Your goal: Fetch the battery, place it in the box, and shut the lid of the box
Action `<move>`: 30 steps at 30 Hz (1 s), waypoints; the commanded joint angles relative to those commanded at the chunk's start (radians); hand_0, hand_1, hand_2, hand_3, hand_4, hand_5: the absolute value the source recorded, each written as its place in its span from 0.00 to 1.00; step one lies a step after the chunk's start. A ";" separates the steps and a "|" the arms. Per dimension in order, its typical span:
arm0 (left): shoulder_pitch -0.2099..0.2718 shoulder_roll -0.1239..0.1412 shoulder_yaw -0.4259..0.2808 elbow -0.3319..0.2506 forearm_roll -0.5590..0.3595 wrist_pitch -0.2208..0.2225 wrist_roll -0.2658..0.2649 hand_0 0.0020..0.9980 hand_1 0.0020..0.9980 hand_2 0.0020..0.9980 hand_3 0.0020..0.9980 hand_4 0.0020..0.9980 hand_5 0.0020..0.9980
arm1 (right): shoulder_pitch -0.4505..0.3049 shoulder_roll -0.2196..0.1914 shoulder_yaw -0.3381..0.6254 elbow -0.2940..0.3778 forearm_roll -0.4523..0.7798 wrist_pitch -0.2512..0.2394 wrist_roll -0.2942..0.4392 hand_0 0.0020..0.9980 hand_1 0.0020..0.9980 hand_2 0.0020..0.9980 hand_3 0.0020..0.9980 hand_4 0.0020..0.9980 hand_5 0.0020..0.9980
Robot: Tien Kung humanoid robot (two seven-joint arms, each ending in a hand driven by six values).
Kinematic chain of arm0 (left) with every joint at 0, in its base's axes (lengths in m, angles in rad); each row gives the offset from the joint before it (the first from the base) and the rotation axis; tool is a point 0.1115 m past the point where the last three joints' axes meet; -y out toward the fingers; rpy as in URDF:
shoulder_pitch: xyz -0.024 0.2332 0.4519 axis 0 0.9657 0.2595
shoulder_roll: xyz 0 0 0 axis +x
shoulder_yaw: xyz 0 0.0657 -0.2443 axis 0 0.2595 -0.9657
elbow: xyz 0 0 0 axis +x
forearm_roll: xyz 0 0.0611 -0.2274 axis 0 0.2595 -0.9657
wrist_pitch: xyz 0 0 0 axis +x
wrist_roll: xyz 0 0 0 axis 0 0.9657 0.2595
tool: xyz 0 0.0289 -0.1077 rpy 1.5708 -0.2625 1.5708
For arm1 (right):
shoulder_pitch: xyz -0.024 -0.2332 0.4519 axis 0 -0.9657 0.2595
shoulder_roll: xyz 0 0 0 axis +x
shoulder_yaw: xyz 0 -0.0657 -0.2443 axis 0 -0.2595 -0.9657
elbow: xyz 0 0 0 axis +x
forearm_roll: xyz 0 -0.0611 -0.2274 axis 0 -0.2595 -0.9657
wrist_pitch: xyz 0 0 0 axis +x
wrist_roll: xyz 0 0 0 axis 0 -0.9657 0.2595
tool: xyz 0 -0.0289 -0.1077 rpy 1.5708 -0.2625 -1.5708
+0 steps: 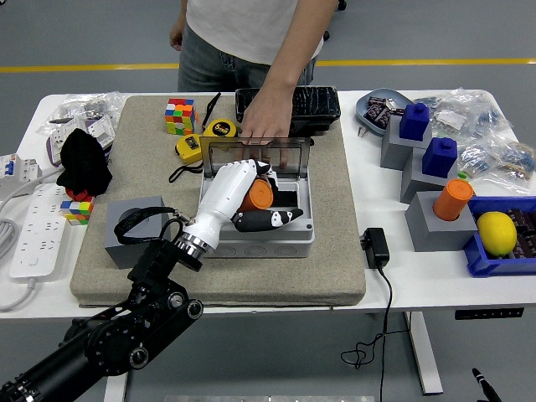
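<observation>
The orange battery [259, 195] sits in the opening of the grey box [270, 240] on the mat, under the fingers of my left hand [251, 201]. That white hand has its thumb [272, 219] stretched out to the right, apart from the battery, so the grip is loosened. The box's clear lid [280, 156] stands upright at the back. A person's hand [266, 124] rests on the lid's top edge. My right arm is out of view but for a fingertip at the bottom right edge.
Behind the box sit a black tray [314, 107], two tape measures [219, 128] and a Rubik's cube [179, 115]. A grey block [126, 243] lies left of my arm. Blue and grey stands with an orange cylinder [455, 198] and a lemon [496, 232] fill the right side.
</observation>
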State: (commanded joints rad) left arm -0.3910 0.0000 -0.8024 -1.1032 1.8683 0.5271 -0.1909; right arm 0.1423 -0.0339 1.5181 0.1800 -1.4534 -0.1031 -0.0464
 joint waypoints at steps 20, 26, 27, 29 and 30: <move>-0.002 0.000 -0.006 -0.102 0.043 0.014 0.018 0.47 0.64 0.59 0.58 1.00 0.40 | 0.001 -0.001 0.003 0.000 0.001 -0.001 0.000 0.88 0.85 0.79 0.80 1.00 1.00; -0.008 0.000 -0.007 -0.209 0.063 0.042 0.014 0.44 0.61 0.55 0.56 1.00 0.43 | 0.003 0.000 0.000 0.000 0.007 -0.001 0.001 0.88 0.85 0.79 0.80 1.00 1.00; -0.010 0.000 -0.008 -0.221 0.065 0.048 0.011 0.44 0.61 0.55 0.56 1.00 0.43 | 0.003 0.000 0.000 0.000 0.006 -0.001 0.001 0.88 0.85 0.79 0.80 1.00 1.00; -0.016 0.000 -0.016 -0.242 0.083 0.065 0.011 0.44 0.60 0.56 0.56 1.00 0.43 | 0.002 0.001 0.000 0.000 0.006 0.000 0.001 0.88 0.85 0.79 0.80 1.00 1.00; -0.017 0.000 -0.018 -0.246 0.088 0.069 0.013 0.44 0.60 0.56 0.56 1.00 0.43 | 0.002 0.001 0.000 0.000 0.006 0.000 0.001 0.88 0.85 0.79 0.80 1.00 1.00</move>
State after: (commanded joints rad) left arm -0.4081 0.0000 -0.8203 -1.3491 1.9563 0.5961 -0.1783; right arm 0.1447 -0.0333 1.5179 0.1800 -1.4474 -0.1034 -0.0455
